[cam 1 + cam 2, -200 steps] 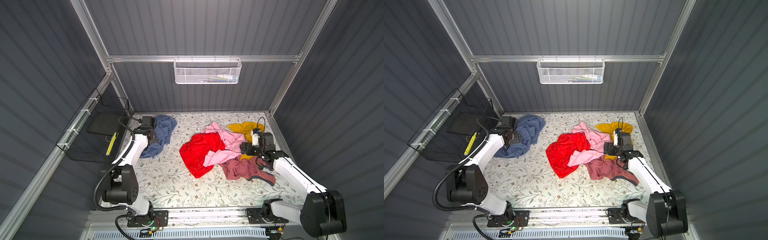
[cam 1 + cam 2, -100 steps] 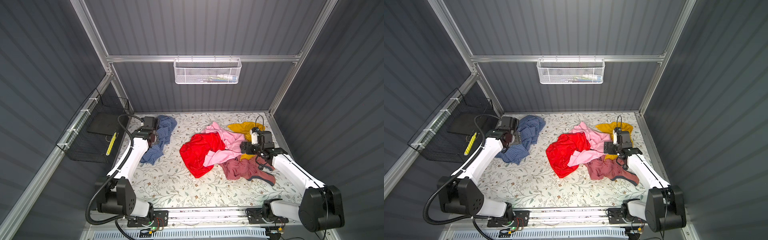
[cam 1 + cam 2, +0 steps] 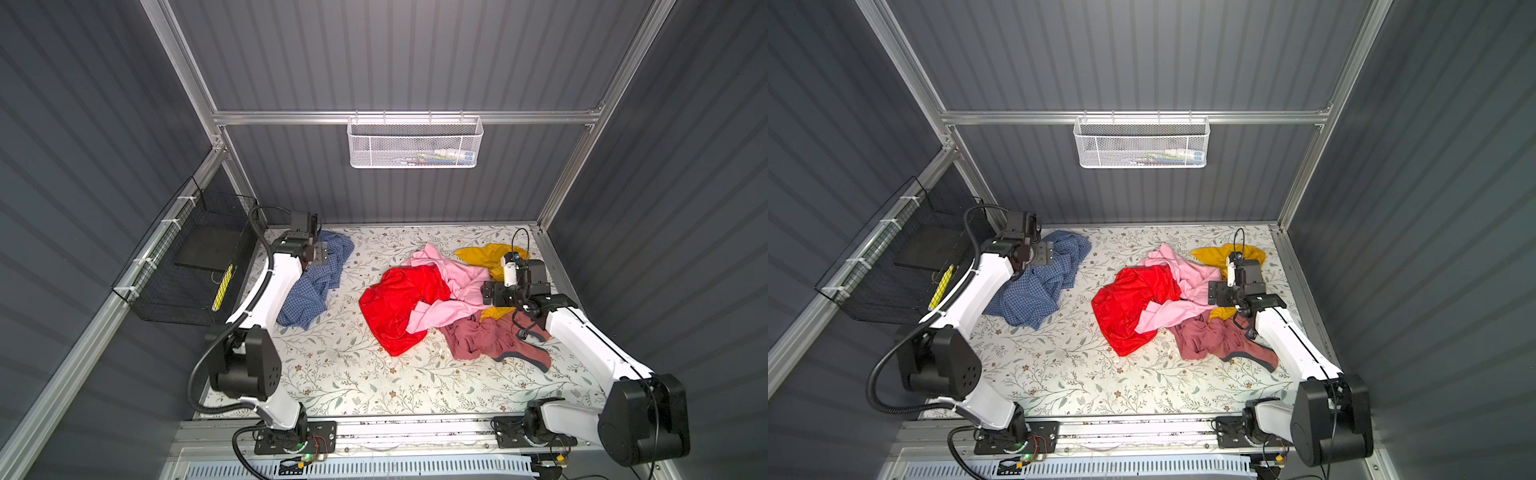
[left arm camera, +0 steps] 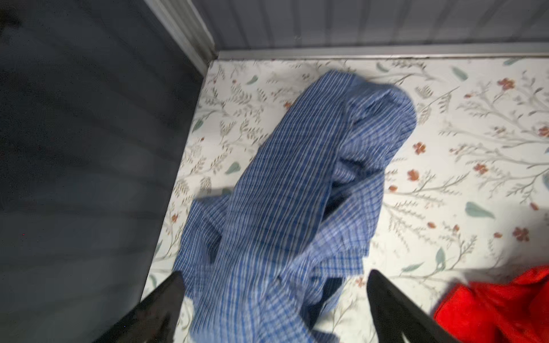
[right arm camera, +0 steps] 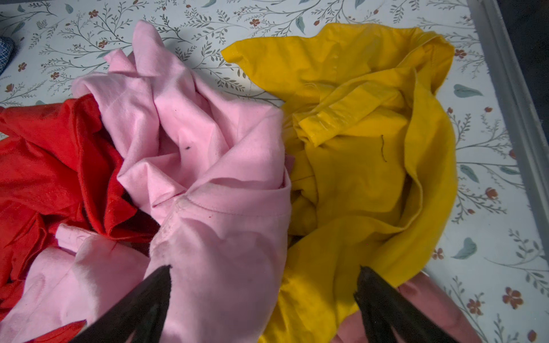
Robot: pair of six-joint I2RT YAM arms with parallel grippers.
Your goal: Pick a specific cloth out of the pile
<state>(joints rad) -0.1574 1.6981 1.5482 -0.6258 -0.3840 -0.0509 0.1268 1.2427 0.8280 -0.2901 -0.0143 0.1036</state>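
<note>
The left gripper (image 4: 276, 274), jaws spread wide and gripping nothing, hangs well above the cloth (image 3: 316, 286). No loose fold should catch a finger or be dragged if the arm lifts. The right gripper (image 5: 266, 269), equally wide and empty, hangs over the pile (image 3: 436, 299), where closing would likely seize a wrong garment. Nearest, the bench (image 3: 353, 374) is flat, printed with small flowers and leaves. Beyond it on the left, well apart from the pile, lies the cloth, a thin blue check weave crumpled into a long rumpled strip reaching toward the far left corner. On the right, the pile starts with a matte dusty rose garment (image 3: 486, 336), then a shiny red garment (image 3: 395, 303) in sharp creases. A soft pink garment (image 3: 453, 286) lies partly over it, and a smooth mustard yellow garment (image 3: 486, 253) is farthest.
</note>
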